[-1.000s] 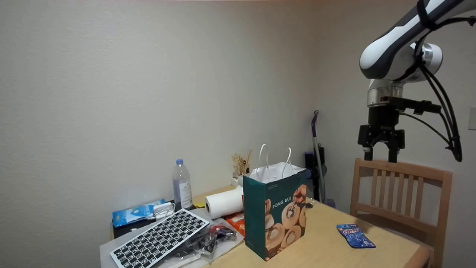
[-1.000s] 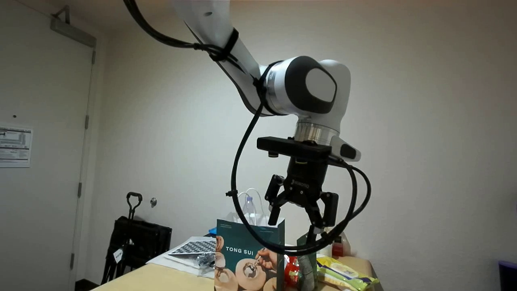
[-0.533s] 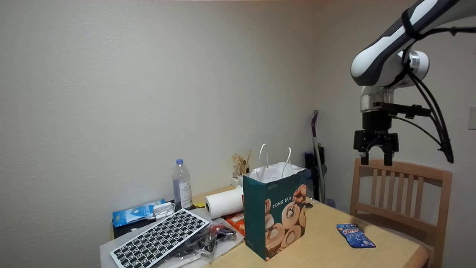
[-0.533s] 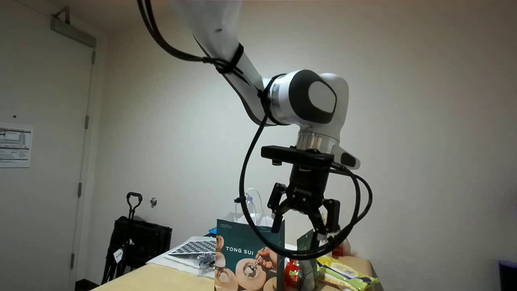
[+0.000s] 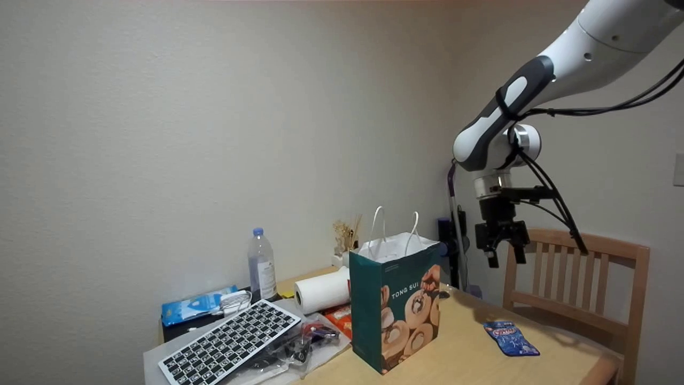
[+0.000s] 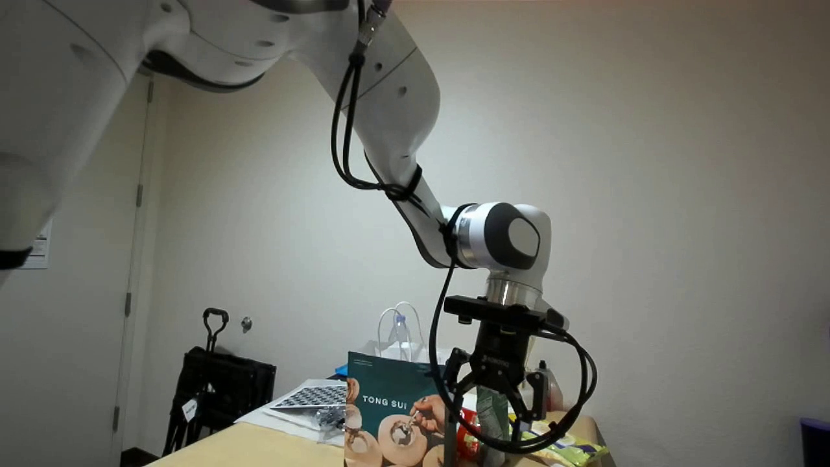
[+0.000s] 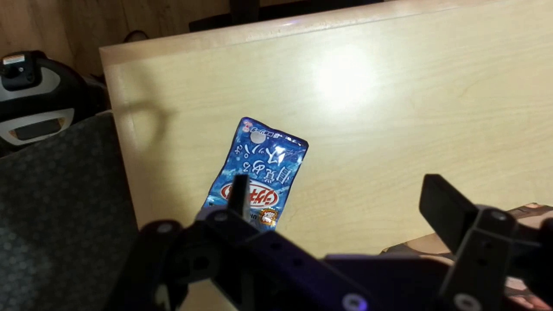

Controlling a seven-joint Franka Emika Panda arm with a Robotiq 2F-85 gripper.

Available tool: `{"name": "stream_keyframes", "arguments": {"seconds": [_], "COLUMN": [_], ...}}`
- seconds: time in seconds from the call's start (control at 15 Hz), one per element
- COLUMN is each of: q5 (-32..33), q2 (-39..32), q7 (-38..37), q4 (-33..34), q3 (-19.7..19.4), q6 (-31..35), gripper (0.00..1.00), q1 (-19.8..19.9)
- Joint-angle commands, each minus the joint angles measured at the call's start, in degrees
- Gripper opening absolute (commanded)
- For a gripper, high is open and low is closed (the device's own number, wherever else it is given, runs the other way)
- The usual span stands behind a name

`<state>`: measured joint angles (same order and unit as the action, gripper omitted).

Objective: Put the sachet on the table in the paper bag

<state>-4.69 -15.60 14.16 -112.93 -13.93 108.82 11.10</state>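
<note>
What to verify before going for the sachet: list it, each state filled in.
1. The sachet lies on the table: ok.
2. The fingers are open with nothing between them: ok.
3. The sachet is centred between the fingers: not ok; in the wrist view, one finger partly covers it.
4. The paper bag stands upright: ok.
5. Space inside the bag is free: cannot tell; its depths are hidden.

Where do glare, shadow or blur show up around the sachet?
Wrist view: glare whitens the table up and right of the sachet, which carries small glints; soft shadow to its left; the fingers look slightly blurred. In an exterior view: faint shadow right of the sachet.
</note>
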Motion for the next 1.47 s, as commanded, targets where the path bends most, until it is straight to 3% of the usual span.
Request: {"name": "stream_keyframes", "arguments": {"seconds": [0.0,0.2,0.73,0.8,1.2,1.4], "q5": [0.43,0.43,9.65,8.15,8.31,8.21], "q2": [-0.69,-0.86,-10.61,-8.77,-9.75,-14.31], "q7": [-0.19,-0.03,21.37,16.27,16.64,16.23], "q4": [0.9,1.55,3.71,2.55,3.18,8.4], "q3": [1.52,1.49,4.78,4.75,5.28,5.52], "q6": [-0.42,-0.96,3.29,2.35,2.38,1.31], "gripper": [1.0,1.0,1.0,1.0,1.0,1.0], "q1": [1.49,1.72,4.44,3.94,4.23,4.51]}}
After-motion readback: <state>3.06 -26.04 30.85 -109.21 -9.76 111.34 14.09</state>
